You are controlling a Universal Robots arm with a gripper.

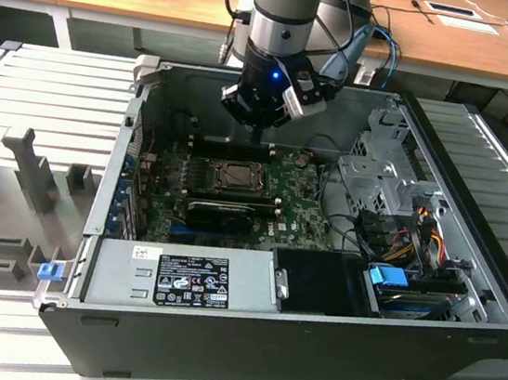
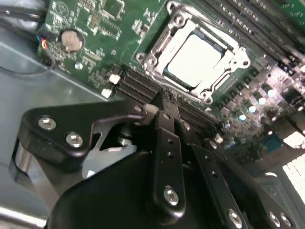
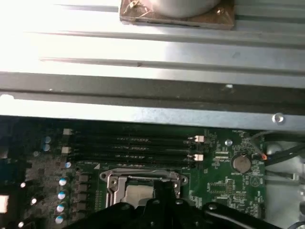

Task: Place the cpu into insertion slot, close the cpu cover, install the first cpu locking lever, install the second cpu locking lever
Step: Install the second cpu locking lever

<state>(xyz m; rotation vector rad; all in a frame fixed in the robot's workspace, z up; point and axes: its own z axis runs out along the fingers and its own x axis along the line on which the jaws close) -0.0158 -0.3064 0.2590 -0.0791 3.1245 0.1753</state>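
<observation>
- The end effector (image 1: 259, 135) hangs inside the open computer case (image 1: 457, 353), above the far edge of the motherboard (image 1: 303, 206), close to the case's far wall.
- In the second wrist view its fingers (image 2: 162, 107) come together at the tips with no gap between them and nothing held; they point down near the black memory slots (image 2: 143, 83) just beside the socket.
- The cpu (image 2: 195, 55) lies flat in the insertion slot (image 1: 235, 177), its pale metal face showing through the window of the cpu cover (image 2: 157, 45).
- The cover sits down flat over the chip, framing it on all sides.
- Whether the locking levers are latched cannot be told.
- In the first wrist view the cover's (image 3: 112, 180) metal frame and the chip (image 3: 133, 193) sit just past the dark end effector (image 3: 164, 191) body, with the memory slots (image 3: 131, 148) beyond them.
- A round coin battery (image 2: 70, 40) sits on the board, well apart from the socket.
- Black memory slots lie on the board just on the near side of the socket.
- The grey power supply (image 1: 182, 276) fills the near corner of the case at the exterior view's left; coloured cables (image 1: 418, 226) and a blue tab (image 1: 391, 276) lie at the right.
- The case rests on a ribbed grey surface (image 1: 53, 79).
</observation>
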